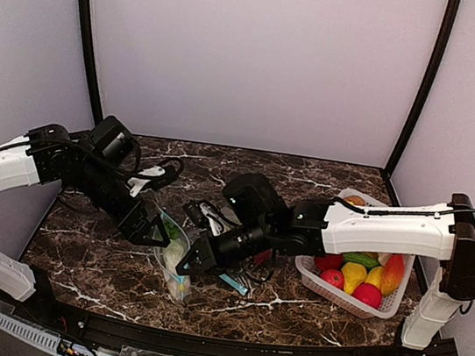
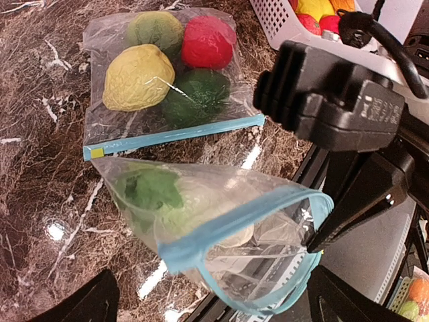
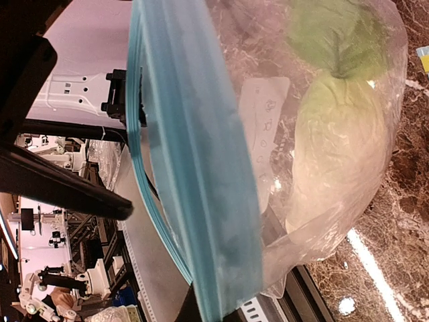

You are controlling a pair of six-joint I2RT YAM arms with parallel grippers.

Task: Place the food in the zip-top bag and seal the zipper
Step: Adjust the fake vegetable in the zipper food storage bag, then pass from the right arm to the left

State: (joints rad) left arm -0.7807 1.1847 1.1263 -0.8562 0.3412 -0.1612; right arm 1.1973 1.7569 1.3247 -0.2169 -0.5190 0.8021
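Note:
A clear zip-top bag (image 1: 175, 258) with a blue zipper lies between my two grippers. Its mouth (image 2: 268, 268) gapes open. A pale green and white vegetable (image 2: 194, 208) sits deep inside it and also shows in the right wrist view (image 3: 342, 134). My left gripper (image 1: 148, 234) is at the bag's left rim, its fingers spread wide around the mouth (image 2: 213, 285). My right gripper (image 1: 193, 262) pinches the bag's rim (image 2: 314, 247), with the blue zipper strip (image 3: 201, 168) running through its jaws. More food, red (image 1: 367, 294) and yellow (image 1: 353, 274), lies in the basket.
A white slotted basket (image 1: 328, 286) stands at the right under my right arm. A second, sealed bag (image 2: 167, 74) holding yellow, red and green fruit lies to the right of the open bag. The table's front edge is close in front of the bag.

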